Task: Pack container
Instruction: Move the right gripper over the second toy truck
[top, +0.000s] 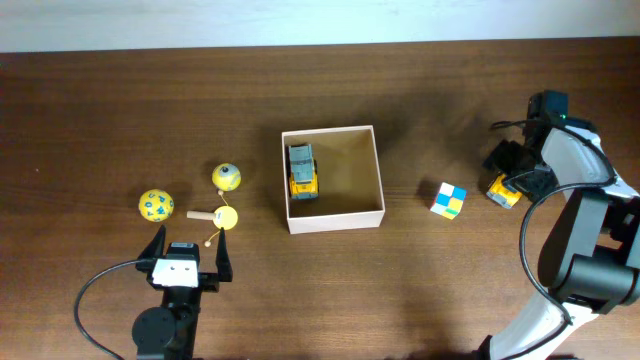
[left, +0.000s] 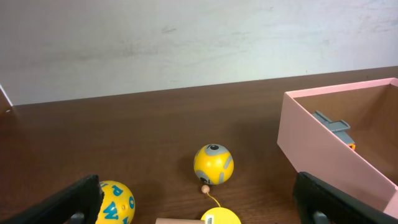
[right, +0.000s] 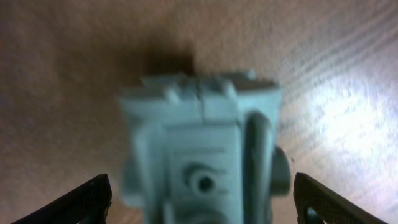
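The container (top: 336, 221), a square white box with a tan inside, sits mid-table and holds a yellow and grey toy truck (top: 303, 170). In the left wrist view its wall (left: 323, 143) looks pinkish and the truck (left: 336, 128) peeks over it. My right gripper (top: 512, 172) is open at the far right, low over a second yellow and grey toy truck (top: 503, 191). In the right wrist view that truck (right: 202, 143) fills the gap between the open fingers (right: 205, 208), which stand apart from it. My left gripper (top: 187, 256) is open and empty near the front left.
Near the left gripper lie a yellow ball with blue letters (top: 155, 205) (left: 115, 202), a yellow and grey ball (top: 227, 177) (left: 213, 165) and a yellow disc on a wooden stick (top: 222, 216) (left: 221, 216). A small colour cube (top: 448, 200) lies right of the container.
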